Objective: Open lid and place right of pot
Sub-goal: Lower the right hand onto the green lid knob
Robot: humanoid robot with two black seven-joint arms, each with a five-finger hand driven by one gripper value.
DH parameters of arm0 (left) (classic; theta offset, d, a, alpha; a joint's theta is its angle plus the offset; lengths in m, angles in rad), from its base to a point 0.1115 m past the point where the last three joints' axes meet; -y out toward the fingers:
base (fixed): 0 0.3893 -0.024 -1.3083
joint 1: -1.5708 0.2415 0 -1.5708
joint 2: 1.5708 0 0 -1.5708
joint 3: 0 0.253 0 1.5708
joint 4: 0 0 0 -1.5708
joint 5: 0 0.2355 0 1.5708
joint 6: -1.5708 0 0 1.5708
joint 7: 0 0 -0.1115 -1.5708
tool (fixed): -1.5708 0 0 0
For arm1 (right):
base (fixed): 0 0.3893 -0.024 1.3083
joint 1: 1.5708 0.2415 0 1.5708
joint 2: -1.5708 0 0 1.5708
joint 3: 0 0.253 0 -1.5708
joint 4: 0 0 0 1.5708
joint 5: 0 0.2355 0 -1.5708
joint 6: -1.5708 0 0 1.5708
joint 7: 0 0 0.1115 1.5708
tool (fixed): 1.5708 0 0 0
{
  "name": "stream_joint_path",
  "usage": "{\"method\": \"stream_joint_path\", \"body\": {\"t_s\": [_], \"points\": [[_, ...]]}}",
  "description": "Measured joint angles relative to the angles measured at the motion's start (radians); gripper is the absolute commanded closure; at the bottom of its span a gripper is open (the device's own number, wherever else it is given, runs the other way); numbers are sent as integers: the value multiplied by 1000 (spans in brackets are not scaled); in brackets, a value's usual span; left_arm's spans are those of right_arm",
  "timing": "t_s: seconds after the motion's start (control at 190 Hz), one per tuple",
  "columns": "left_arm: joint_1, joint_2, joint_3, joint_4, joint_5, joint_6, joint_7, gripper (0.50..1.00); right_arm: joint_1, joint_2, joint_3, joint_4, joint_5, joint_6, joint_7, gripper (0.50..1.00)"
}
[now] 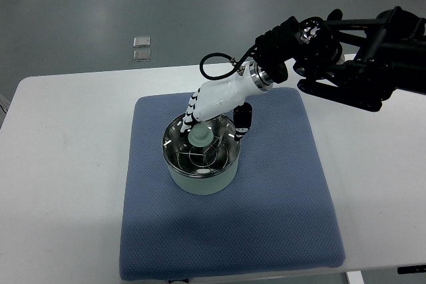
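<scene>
Blue mat (pixel 279 197) under pot (pixel 202 176), lid (pixel 200 145)

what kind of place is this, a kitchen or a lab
Probably a robot lab, not a kitchen: a plain white table on a bare grey floor, with one pale green pot staged on a blue quilted mat.

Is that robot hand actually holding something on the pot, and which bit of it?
The right robot hand is at the lid's knob on the pot; its fingers have not closed on it.
</scene>
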Motion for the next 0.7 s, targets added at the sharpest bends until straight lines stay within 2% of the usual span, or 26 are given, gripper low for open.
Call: {"method": "stream_joint_path", "body": {"t_s": [0.111, 0.116, 0.216, 0.701], "points": [[0, 0, 0, 0, 0, 0, 0, 500, -1, 0, 5, -2, 0, 0, 0, 599], [0, 0, 0, 0, 0, 0, 0, 500, -1, 0, 6, -2, 0, 0, 0, 625], [0, 0, 0, 0, 0, 0, 0, 500, -1, 0, 8, -3, 0, 0, 0, 666], [0, 0, 0, 0, 0, 0, 0, 500, -11, 2, 9, -12, 1, -37, 0, 681]]}}
